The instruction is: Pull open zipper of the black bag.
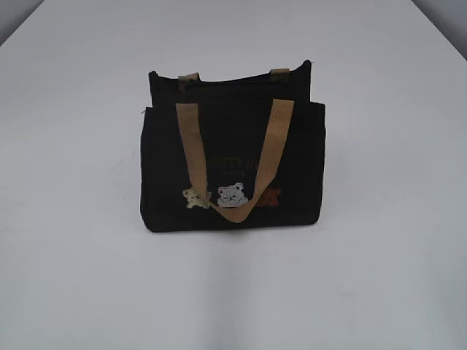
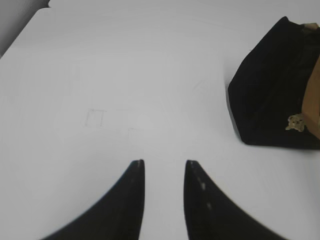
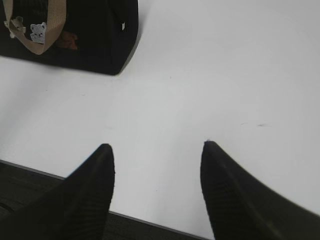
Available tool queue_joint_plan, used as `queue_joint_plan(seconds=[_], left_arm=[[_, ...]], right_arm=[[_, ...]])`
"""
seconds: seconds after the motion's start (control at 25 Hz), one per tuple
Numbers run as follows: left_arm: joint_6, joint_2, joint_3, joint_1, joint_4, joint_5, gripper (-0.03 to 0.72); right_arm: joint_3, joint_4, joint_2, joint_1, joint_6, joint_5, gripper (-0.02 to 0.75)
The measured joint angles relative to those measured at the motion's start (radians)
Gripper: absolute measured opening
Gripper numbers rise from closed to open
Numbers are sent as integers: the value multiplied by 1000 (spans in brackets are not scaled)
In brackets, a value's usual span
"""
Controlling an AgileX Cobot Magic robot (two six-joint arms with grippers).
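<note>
The black bag (image 1: 232, 157) is stood upright on the tabletop (image 1: 73, 277), zipper (image 1: 241, 79) uppermost for access; left gripper (image 2: 162, 167) and right gripper (image 3: 157, 150) are held released, clear, empty.

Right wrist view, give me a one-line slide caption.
Open right tool hovers over the white table, empty, with the black bag off to its upper left.

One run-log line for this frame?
black bag upright, untouched | zipper unopened | left gripper open, empty | right gripper open, empty
</note>
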Motion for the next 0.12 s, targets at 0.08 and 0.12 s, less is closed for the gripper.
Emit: queue_joint_plan(seconds=[0.08,0.12], left_arm=[[0,0,0,0,0,0,208],[0,0,0,0,0,0,208]], right_arm=[[0,0,0,0,0,0,431],[0,0,0,0,0,0,431]])
